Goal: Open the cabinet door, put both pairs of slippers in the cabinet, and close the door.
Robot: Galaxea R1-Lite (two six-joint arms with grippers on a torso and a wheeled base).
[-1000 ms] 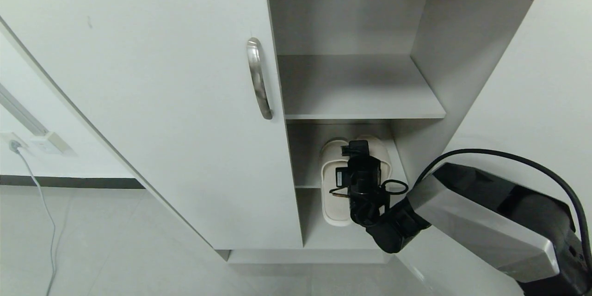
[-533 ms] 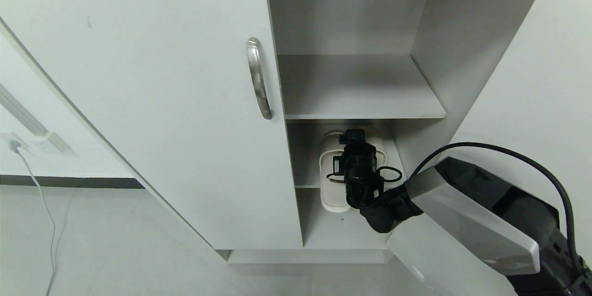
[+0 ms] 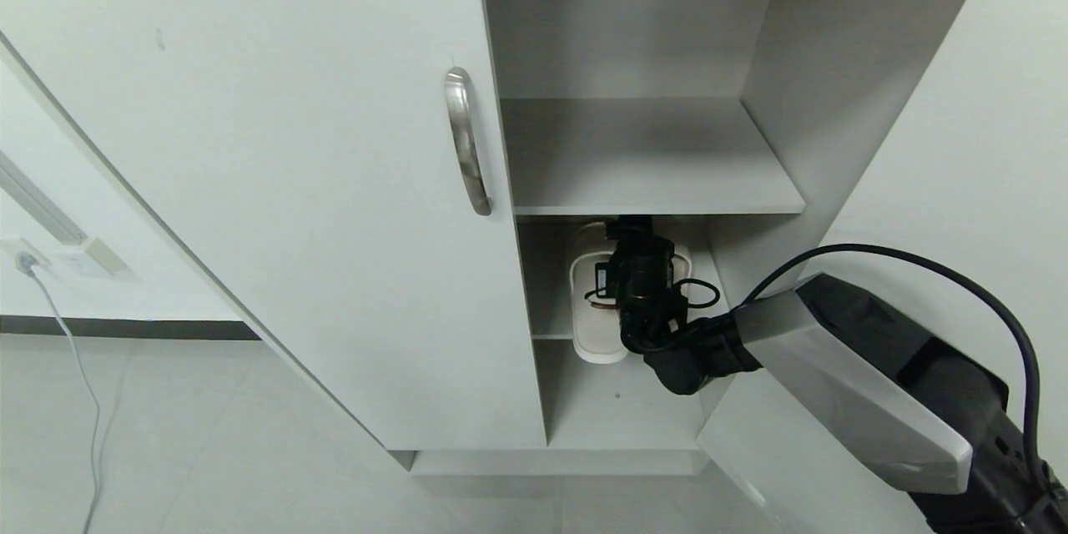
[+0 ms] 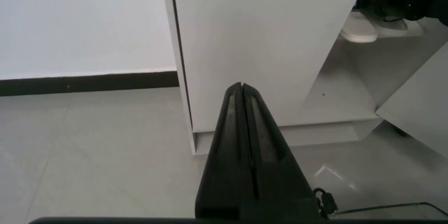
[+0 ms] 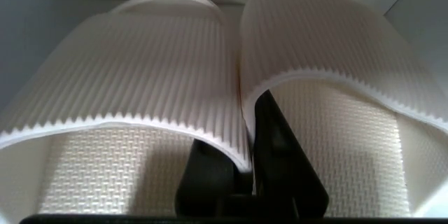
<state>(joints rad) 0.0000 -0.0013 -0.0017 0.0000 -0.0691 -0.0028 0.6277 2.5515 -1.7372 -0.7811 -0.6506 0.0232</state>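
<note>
A pair of white ribbed slippers is held side by side in the cabinet's lower compartment, under the upper shelf. My right gripper is shut on the slippers' inner edges; in the right wrist view its fingers pinch them where the two slippers meet. The left wrist view has the slippers at the compartment's mouth. My left gripper is shut on nothing, low over the floor in front of the closed left door. The right door stands open.
The closed door carries a metal handle. A lower shelf edge crosses the compartment, with the cabinet floor beneath. A wall socket with a cable is at the far left. Grey floor tiles lie in front.
My right arm has pushed the slippers deeper into the lower compartment, up and slightly left in the head view. The doors have not moved.
</note>
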